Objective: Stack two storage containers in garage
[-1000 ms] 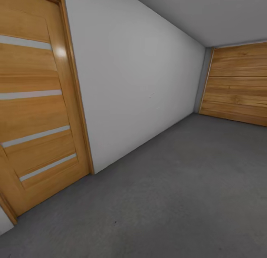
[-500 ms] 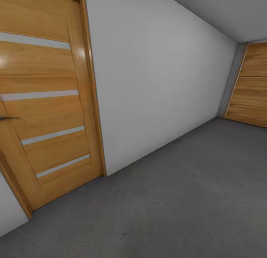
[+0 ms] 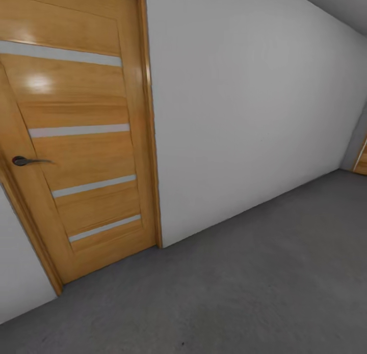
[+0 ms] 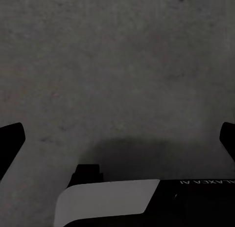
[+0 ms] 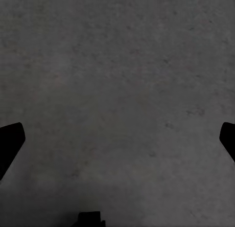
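Left tool and right tool hang spread wide, empty, over the floor; door nearby

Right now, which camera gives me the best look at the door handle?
The head view. It shows the dark lever door handle on the left edge of the wooden door, side-on and unobstructed. The left wrist view and right wrist view look down at the concrete floor between open fingers, so they tell you nothing about the handle.
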Robot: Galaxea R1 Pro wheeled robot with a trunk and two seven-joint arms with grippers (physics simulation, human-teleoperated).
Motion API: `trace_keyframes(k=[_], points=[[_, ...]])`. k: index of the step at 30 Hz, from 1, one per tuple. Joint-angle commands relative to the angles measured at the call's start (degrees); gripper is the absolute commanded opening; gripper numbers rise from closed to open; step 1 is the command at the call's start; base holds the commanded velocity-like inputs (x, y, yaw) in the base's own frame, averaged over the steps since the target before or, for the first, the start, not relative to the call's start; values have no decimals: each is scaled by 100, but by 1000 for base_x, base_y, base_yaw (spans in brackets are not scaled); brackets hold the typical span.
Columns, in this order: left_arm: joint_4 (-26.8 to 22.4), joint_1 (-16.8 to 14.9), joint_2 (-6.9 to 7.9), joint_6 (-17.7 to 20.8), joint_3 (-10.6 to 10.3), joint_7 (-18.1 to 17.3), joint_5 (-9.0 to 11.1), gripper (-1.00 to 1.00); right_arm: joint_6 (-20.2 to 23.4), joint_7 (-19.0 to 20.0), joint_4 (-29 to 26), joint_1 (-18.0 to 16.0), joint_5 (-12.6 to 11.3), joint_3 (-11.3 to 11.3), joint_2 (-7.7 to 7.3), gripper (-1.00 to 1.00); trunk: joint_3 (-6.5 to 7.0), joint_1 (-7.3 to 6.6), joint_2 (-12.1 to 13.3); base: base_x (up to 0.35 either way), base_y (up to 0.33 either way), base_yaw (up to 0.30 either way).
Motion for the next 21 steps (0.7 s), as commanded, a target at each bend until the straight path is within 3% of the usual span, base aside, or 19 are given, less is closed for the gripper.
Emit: trace_keyframes(k=[1, 21], points=[[-21, 5, -2, 41, 4, 3, -1, 100, -17, -13, 3, -3, -2, 6, -1, 100, -5, 4, -3, 325, -94, 299], [-21, 3, -2, 41, 4, 3, -1, 100, -17, -13, 3, -3, -2, 6, 0, 100, -5, 4, -3, 325, -135, 299]])
